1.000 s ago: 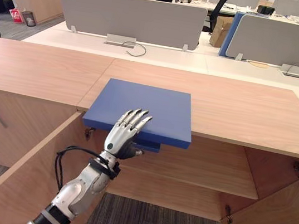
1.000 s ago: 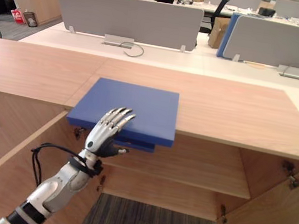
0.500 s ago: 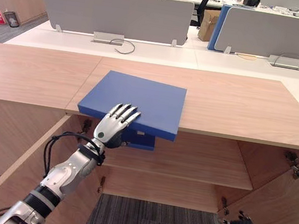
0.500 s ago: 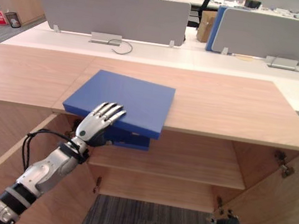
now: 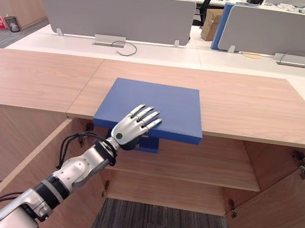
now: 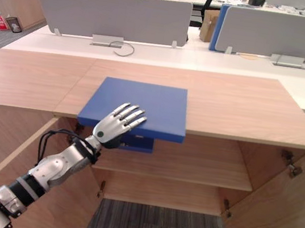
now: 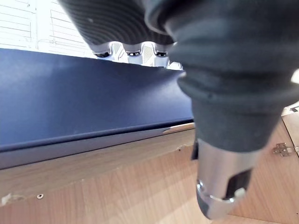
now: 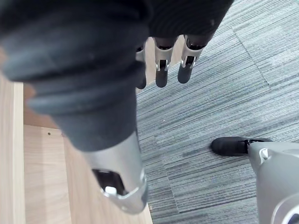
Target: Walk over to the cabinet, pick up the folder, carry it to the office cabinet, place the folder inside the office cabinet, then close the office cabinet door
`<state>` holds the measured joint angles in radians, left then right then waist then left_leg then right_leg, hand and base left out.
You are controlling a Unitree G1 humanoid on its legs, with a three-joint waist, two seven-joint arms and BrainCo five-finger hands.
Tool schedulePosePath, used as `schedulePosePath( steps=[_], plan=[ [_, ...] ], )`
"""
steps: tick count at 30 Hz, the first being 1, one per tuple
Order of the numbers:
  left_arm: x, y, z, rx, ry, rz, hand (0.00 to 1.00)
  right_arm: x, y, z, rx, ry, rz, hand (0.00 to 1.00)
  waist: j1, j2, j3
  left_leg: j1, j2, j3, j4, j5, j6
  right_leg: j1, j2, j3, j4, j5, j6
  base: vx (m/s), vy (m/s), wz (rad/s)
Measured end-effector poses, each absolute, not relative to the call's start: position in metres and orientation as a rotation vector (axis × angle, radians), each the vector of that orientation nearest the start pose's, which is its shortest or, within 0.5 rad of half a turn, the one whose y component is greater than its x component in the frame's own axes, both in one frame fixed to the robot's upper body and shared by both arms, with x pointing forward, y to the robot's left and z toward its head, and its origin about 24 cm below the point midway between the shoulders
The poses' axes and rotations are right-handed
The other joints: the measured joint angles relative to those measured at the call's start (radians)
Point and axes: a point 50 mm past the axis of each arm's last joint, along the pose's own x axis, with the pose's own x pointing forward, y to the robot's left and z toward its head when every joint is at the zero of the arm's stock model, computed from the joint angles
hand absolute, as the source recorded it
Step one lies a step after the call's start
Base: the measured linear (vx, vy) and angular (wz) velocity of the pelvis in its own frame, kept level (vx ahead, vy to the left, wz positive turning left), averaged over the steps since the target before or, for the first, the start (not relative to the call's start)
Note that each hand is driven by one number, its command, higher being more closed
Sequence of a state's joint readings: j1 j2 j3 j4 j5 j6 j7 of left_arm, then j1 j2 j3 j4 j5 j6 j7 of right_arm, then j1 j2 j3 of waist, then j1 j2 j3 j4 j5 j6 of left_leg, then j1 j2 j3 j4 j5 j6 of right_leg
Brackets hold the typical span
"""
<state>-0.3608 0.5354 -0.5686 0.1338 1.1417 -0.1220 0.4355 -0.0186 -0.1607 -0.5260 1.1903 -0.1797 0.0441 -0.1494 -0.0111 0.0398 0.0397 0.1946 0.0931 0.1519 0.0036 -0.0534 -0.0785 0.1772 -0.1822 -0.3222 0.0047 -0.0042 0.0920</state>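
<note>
Eye views: left hand (image 5: 133,128) is at the front edge of the cabinet (image 5: 257,106). Its fingers are straight and slightly fanned, lying flat on the blue folder (image 5: 163,101). The thumb hangs below the cabinet's top edge. Hand is released, a flat press and no wrap.
Folder is a thin matte rectangle with square corners. It sits flat on the cabinet's wood-grain top, with its near edge overhanging the open cabinet front.
Both cabinet doors are swung wide: left door (image 5: 18,186), right door (image 5: 280,219). The shelf (image 5: 207,168) inside the cabinet is bare wood with free room across most of its width. A darker blue item (image 5: 149,144) sits on the shelf under the overhang (can't tell what it is).
Grey desk dividers (image 5: 116,14) stand behind the cabinet.

Left wrist view: fingertips lie over the folder's (image 7: 70,98) smooth top. The thumb (image 7: 217,196) is down by the cabinet's edge strip. Can't tell if it touches.

Right wrist view: right hand (image 8: 161,70) hangs in front of the cabinet over ribbed grey carpet (image 8: 224,93). Fingers are loose and straight, holding nothing.
</note>
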Motion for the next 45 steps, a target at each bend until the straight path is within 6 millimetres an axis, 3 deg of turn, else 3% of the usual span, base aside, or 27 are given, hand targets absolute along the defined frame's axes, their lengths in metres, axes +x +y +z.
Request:
schedulePosePath(
  steps=[10,11,18,37,42,45],
  plan=[
    [0.282,0.113,0.083,1.572,-0.817,-0.222,0.0,0.079,-0.261,-0.156,-0.067,1.209,-0.575,0.0,0.0,-0.004,0.003,0.0,0.0,0.0,0.0,0.0,0.0,0.0,0.0,0.0,-0.002,0.0,0.0,0.0,0.0,0.0],
    [0.283,0.113,0.083,1.573,-0.814,-0.221,1.0,0.079,-0.261,-0.156,-0.067,1.209,-0.575,0.0,0.0,-0.005,0.003,0.0,0.0,0.0,0.0,0.0,0.0,0.0,0.0,0.0,-0.002,0.0,0.0,0.0,0.0,0.0],
    [0.289,0.121,0.094,1.564,-0.825,-0.127,1.0,0.079,-0.261,-0.156,-0.075,1.21,-0.567,0.0,-0.002,-0.008,0.005,0.003,0.0,0.0,0.0,-0.001,0.0,0.008,0.002,0.001,-0.012,0.004,0.0,0.0,0.0,0.0],
    [0.307,0.15,0.091,1.725,-0.747,-0.062,1.0,0.079,-0.257,-0.157,-0.128,1.208,-0.509,0.0,-0.004,-0.002,0.011,0.019,0.002,0.017,-0.012,-0.002,-0.001,0.023,0.007,0.012,-0.03,0.012,0.001,-0.02,0.002,-0.01],
    [0.295,0.146,0.086,1.649,-0.719,-0.008,1.0,0.078,-0.258,-0.157,-0.121,1.209,-0.517,0.0,-0.009,0.0,0.013,0.019,0.001,0.012,-0.011,-0.002,-0.001,0.023,0.006,0.012,-0.028,0.012,0.0,-0.02,-0.001,0.0],
    [0.264,0.127,0.091,1.468,-0.738,0.074,1.0,0.073,-0.256,-0.159,-0.114,1.234,-0.524,0.0,0.003,0.0,0.013,0.018,-0.001,0.001,-0.011,-0.002,0.0,0.024,0.005,0.006,-0.028,0.011,0.0,-0.01,-0.001,0.05]
  ],
)
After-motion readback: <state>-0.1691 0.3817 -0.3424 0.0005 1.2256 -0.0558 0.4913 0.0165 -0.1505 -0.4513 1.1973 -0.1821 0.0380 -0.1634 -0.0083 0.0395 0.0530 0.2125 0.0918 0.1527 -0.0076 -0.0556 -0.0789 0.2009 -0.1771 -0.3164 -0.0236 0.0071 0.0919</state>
